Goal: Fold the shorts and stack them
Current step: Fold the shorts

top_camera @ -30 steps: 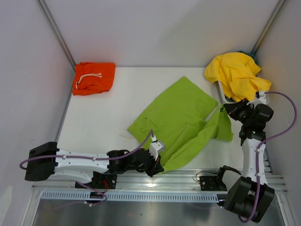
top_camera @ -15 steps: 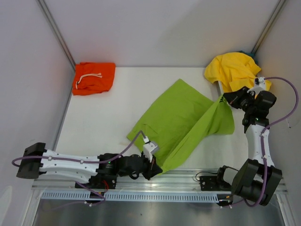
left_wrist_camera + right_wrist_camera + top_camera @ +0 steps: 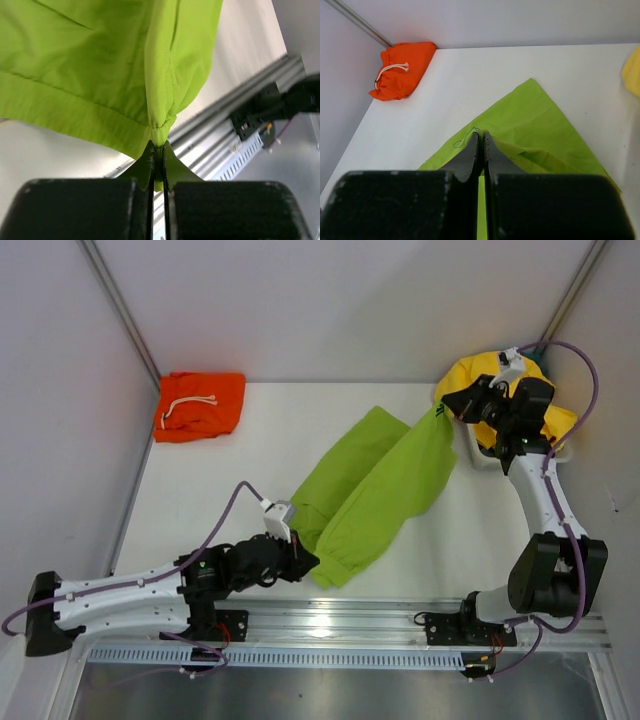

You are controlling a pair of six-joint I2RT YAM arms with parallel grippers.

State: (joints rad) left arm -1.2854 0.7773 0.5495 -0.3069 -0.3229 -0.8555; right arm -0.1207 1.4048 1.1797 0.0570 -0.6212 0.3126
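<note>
Matt lime cloth shorts [image 3: 385,485] (faintly creased), smooth white table [image 3: 215,495]

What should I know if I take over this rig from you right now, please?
Left gripper: jaws shut on a hem corner of the green shorts, near the front edge.
Right gripper: jaws shut on the far end of the same pair, beside the yellow shorts heaped at the far right.
The green pair is stretched between the two.
Done: orange shorts lie in a compact bundle in the far left corner, apparently folded.
Left: fold the green pair, then the yellow, and stack all.
</note>
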